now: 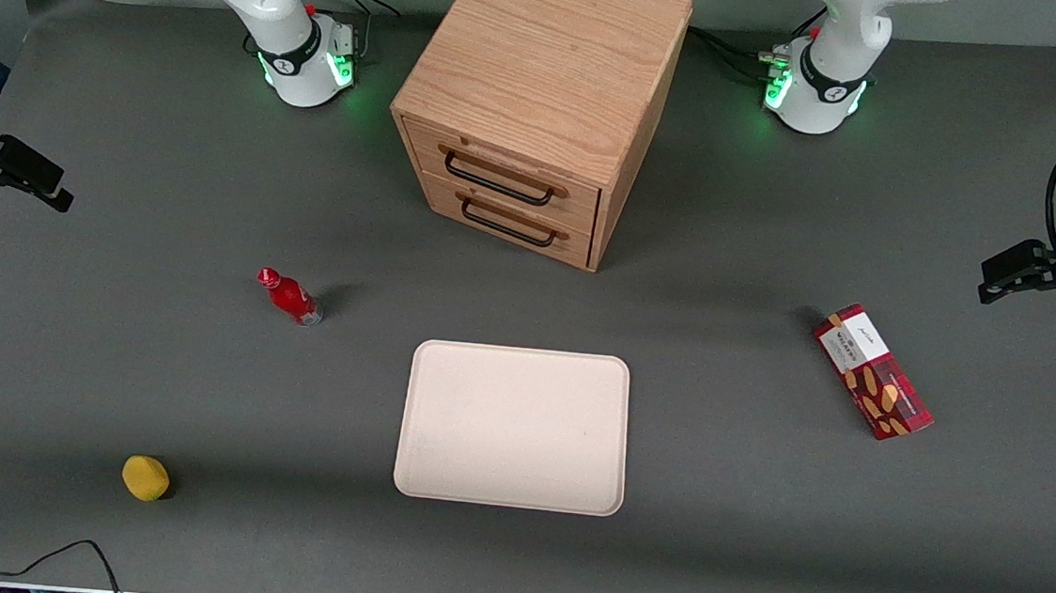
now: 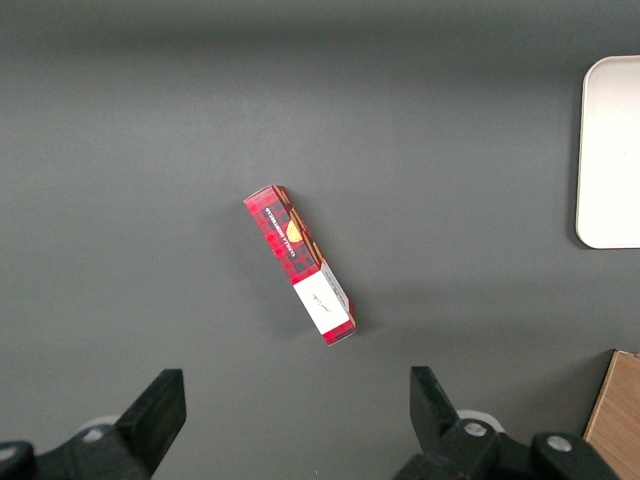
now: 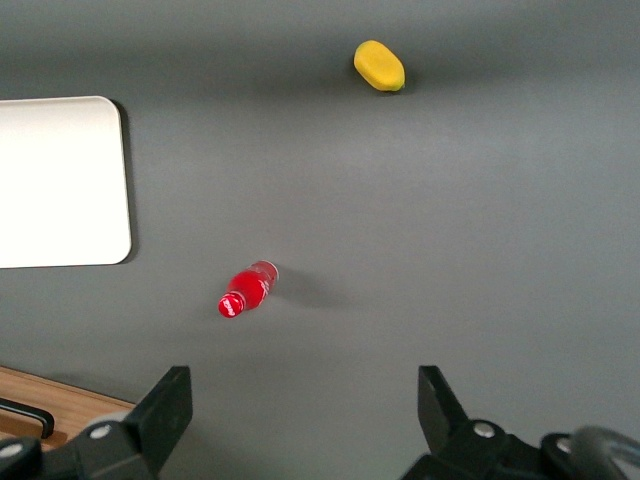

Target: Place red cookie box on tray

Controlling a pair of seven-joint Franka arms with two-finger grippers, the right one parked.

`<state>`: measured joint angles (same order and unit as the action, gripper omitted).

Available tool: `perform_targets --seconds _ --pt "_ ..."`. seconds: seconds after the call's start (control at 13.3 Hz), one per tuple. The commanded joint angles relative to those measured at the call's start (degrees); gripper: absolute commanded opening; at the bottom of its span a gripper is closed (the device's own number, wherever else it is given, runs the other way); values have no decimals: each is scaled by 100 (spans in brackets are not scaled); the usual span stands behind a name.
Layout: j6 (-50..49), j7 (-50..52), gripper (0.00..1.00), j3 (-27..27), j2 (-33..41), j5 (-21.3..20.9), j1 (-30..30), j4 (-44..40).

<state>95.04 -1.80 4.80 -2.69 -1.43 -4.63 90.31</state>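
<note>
Above the table's working-arm end, the gripper [image 2: 295, 420] is hanging wide open, red cookie box [image 1: 874, 372] lying well apart from the tray [image 1: 514, 426].

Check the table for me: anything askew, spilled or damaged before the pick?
Nothing spilled or damaged. The red cookie box lies flat but skewed to the tray's edges, toward the working arm's end. The open gripper hangs above it, holding nothing. The small red bottle and both drawers, shut, look normal.

Matt grey table [image 1: 109, 348] — grained wooden cabinet [image 1: 546, 62] (black metal handles [image 1: 499, 181]).
</note>
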Motion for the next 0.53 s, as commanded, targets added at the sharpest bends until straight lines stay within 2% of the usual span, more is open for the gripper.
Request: perform_targets --seconds 0.0,0.45 --pt "93 83 100 -5 163 -24 50 171" --pt "233 74 100 -14 93 11 6 171"
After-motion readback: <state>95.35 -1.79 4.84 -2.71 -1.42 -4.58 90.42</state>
